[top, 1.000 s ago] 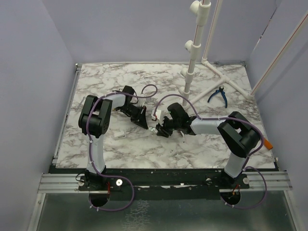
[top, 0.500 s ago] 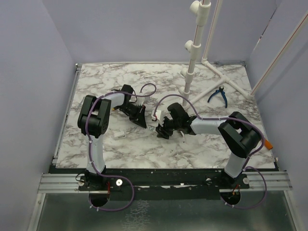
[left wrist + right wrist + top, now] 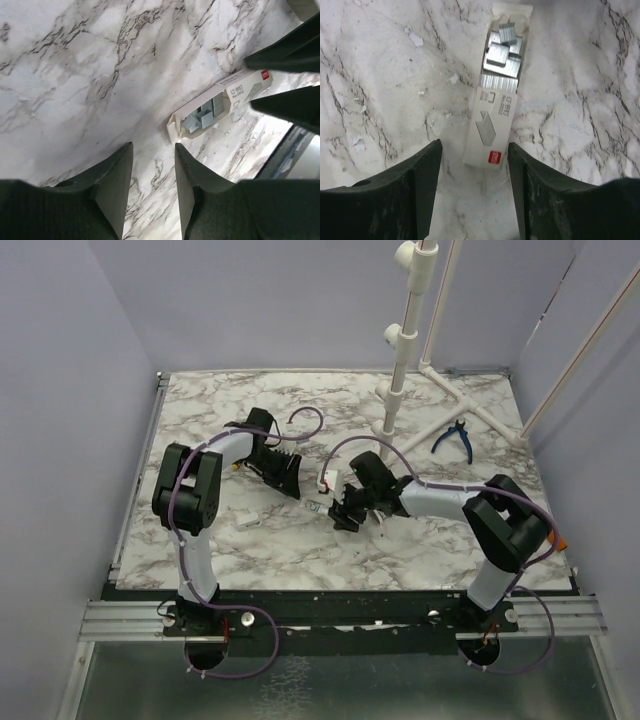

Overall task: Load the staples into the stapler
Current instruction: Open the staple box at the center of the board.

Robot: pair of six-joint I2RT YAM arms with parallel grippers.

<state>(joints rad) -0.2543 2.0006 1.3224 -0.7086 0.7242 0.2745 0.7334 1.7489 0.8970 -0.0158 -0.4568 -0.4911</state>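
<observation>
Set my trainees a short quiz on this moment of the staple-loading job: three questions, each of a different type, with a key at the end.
1. True or false: the right gripper is clamped shut on the staple box.
2. Multiple choice: where are the staples? A, in the open end of the box. B, loose beside the pliers. C, held by the left arm.
3. Fill in: the blue-handled pliers lie on the robot's ____ side of the table.

Key: 1 false, as the gripper is open with the box lying between its fingers; 2 A; 3 right.
</observation>
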